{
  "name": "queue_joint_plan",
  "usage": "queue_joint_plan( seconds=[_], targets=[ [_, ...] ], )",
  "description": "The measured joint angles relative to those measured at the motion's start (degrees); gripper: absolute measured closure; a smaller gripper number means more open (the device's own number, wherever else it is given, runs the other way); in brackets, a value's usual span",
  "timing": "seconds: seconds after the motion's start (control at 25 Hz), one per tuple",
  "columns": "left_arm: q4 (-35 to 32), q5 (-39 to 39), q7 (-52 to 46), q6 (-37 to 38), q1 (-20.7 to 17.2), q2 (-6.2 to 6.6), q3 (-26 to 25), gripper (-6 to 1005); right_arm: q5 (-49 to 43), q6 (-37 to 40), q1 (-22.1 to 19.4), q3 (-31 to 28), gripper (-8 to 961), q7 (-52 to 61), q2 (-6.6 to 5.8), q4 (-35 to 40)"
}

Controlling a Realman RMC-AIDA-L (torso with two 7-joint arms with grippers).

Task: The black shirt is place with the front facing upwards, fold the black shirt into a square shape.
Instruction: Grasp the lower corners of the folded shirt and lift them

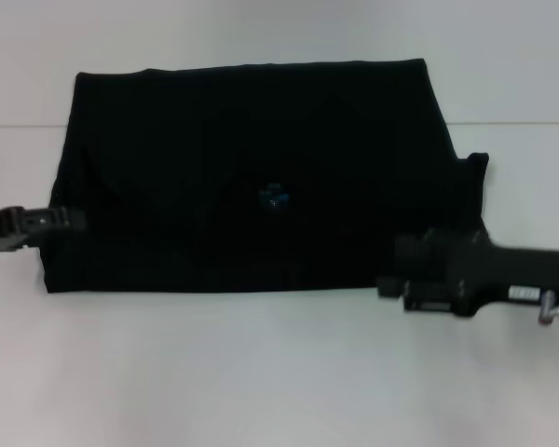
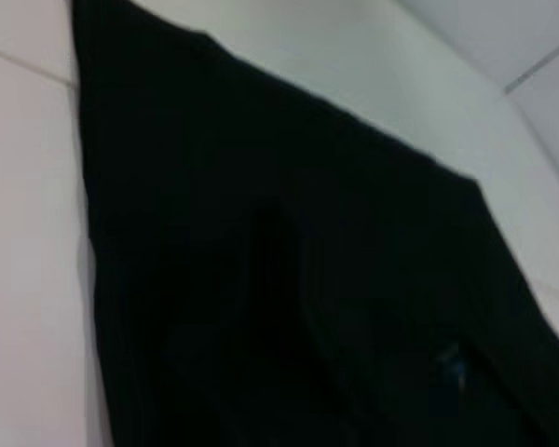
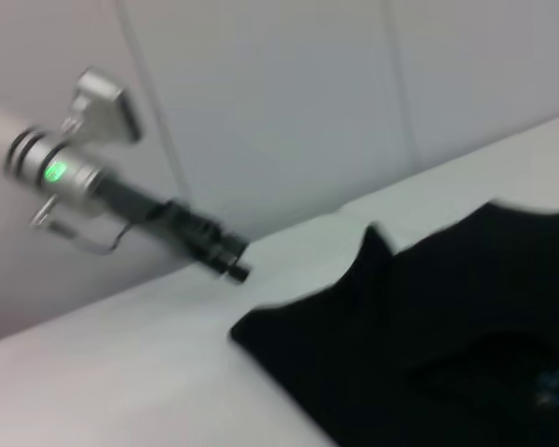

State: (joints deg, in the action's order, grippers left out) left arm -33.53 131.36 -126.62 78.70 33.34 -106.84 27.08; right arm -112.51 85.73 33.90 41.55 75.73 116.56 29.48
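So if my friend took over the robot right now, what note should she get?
Left pincer: at the shirt's left edge, low over the table; open or shut cannot be told.
Right pincer: at the shirt's near right corner, low; open or shut cannot be told either.
Shirt: lies flat on the white table, already folded into a wide rectangle, with the blue label showing near the middle. A small flap sticks out at its right edge.
Done: the first folds.
Left: it is still wider than it is deep, so probably fold one side across to make a square, and tuck the flap in.
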Motion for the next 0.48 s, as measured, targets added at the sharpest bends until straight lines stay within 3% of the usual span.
queue_joint_plan(
  seconds=[0.32, 0.48],
  targets=[
    [0.3, 0.6, -0.4, -3.7, 0.6, -0.73, 5.2, 49, -5.2, -0.2, 0.2, 2.0, 148, -4.6, 2.53, -0.1],
    [0.2, 0.6, -0.3, -5.6, 0.3, -0.95, 6.2, 49, -5.7, -0.4, 0.5, 2.0, 151, -5.1, 2.85, -0.4]
  ],
)
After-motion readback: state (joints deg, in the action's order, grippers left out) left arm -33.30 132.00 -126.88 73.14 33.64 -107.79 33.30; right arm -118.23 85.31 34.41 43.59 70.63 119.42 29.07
